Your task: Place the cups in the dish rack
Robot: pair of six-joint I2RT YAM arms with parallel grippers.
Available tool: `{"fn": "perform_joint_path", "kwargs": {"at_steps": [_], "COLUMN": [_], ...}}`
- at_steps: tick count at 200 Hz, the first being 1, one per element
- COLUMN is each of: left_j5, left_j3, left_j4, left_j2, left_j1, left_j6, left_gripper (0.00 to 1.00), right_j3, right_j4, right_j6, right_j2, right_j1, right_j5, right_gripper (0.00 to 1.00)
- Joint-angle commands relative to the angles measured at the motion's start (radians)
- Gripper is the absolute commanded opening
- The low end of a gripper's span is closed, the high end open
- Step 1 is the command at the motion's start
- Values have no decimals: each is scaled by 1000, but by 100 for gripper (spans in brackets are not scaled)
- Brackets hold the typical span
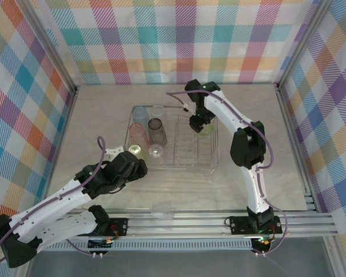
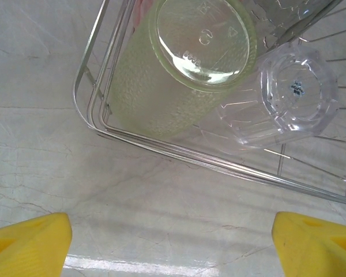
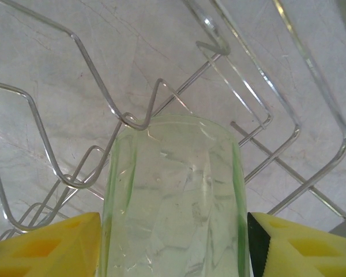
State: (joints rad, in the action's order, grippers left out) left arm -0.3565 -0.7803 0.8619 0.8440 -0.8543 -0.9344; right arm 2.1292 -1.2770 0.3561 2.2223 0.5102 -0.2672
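Nearest, at the table's near edge: a clear cup (image 1: 161,210) on its side. Farther in, left gripper (image 2: 173,242) spread wide and empty, just short of the near-left corner of the dish rack (image 1: 184,167). Inside that corner, seen up close from the left wrist: yellow-green cup (image 2: 184,63) and clear tumbler (image 2: 294,92), inverted, bases up, touching. Toward the far-right corner, green cup (image 3: 176,202) clamped in the right gripper (image 3: 173,245), long axis along the fingers, far end against a divider wire (image 3: 144,124); from overhead, merely a pale disc.

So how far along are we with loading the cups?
Six cups are already in the dish rack. The right fingers grip a green cup at the dividers. One clear cup is still outside, by the near rail; the left fingers are open, empty.
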Motion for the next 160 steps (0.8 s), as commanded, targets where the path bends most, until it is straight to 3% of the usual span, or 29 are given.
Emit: {"fn": "perform_joint_path", "kwargs": {"at_steps": [1,112,138,146,160], "left_j5": [-1,8,7,15,36], "left_j3": [20,23,4,-5,-18], "left_j4": [-8,-24,0,10,28], "left_j2": [-9,-5,-8,-7,-9], "left_j1": [6,6,5,6,3], "left_j6": [-4,14,31,41,49], "left_gripper": [90,90,93,99,99], "right_j3": [-39,-175,-205,-212,-230], "right_j4": [-22,103,152,163,185], "right_j6": [3,-16,-55,-71,-105], "right_j2": [-27,-149,-213,-233,-272], "right_j1": [5,5,5,4,5], "right_j5": [39,56,66,58,30], "right_gripper": [68,84,87,87,87]}}
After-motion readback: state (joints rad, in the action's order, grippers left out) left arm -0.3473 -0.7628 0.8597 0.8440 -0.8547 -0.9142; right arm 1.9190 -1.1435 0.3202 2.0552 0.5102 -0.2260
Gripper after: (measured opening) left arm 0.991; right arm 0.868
